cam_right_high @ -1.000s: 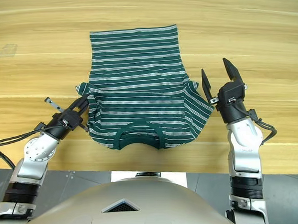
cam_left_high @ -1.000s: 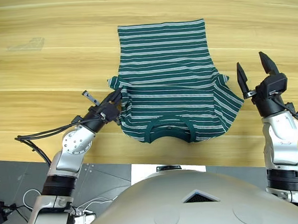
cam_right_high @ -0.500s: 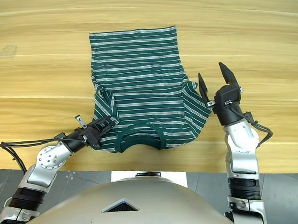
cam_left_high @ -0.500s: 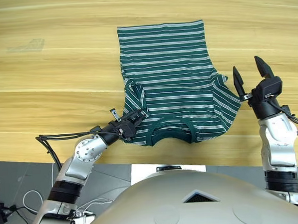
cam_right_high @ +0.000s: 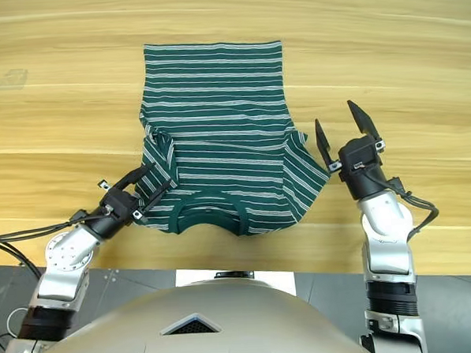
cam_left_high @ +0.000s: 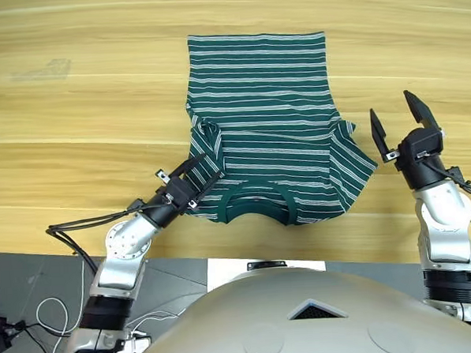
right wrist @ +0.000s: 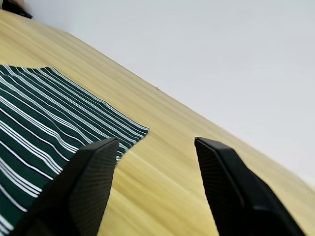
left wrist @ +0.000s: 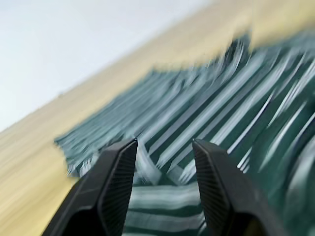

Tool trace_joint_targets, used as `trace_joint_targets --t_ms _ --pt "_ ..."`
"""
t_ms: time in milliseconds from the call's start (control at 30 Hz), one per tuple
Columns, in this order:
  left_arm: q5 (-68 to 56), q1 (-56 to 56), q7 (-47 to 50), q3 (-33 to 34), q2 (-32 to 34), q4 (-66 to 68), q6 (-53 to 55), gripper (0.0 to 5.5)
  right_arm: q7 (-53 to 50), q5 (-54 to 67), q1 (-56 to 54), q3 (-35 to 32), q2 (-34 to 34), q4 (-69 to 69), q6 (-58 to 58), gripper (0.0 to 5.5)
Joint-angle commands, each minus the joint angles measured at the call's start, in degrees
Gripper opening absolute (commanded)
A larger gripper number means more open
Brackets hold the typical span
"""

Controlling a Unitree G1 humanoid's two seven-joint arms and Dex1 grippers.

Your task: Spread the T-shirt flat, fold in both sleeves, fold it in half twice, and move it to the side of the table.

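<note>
A dark green T-shirt with thin white stripes lies on the wooden table, collar toward me and hem at the far side. Its left sleeve is folded in over the body in a small bunch. The right sleeve lies spread outward. My left gripper is open at the shirt's left shoulder edge, and in the left wrist view striped cloth lies just beyond its fingertips. My right gripper is open above bare wood just right of the right sleeve, also shown in the right wrist view.
Bare table stretches wide to the left and right of the shirt. The table's near edge runs just in front of the collar, with dark floor below. Black cables trail from my left arm.
My left gripper carried the left sleeve inward over the shirt, then opened and drew back a little to the left. The right gripper shifted only slightly and stayed open.
</note>
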Motion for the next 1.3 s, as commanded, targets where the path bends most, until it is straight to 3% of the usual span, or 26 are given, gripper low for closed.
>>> trace_joint_targets --t_ms 33,233,400,567,667,867,1300 --pt "-3.1 2.98 -2.47 -1.32 -0.9 -4.11 0.35 2.08 -4.65 -8.76 0.5 -5.08 -4.34 -0.78 -3.17 2.86" --pt "-7.2 5.93 -2.95 -1.14 -2.9 -9.82 0.85 2.08 -6.54 -30.79 12.79 -6.01 -12.67 -2.44 -3.41 2.86" --pt "1.35 3.27 4.3 2.79 -6.88 -7.95 1.18 2.08 -11.95 -40.44 16.47 -2.89 -14.72 3.18 -3.15 2.86" --pt "9.86 0.84 10.89 10.2 -7.16 -7.78 0.92 2.08 -11.48 -40.1 18.5 -3.19 -16.99 1.54 -4.02 2.86" --pt "11.9 -0.35 13.01 12.46 -7.54 -7.6 1.52 2.08 -10.51 -40.5 16.57 0.83 -17.22 2.08 -4.94 2.86" --pt "13.23 -2.78 13.29 12.51 -7.41 -8.09 2.95 2.08 -10.75 -41.74 12.61 7.25 -16.76 2.61 -4.86 2.86" --pt "12.53 -3.25 12.68 12.78 -7.52 -9.51 4.57 2.08 -12.14 -39.96 8.56 9.77 -17.63 5.32 -3.71 2.86"
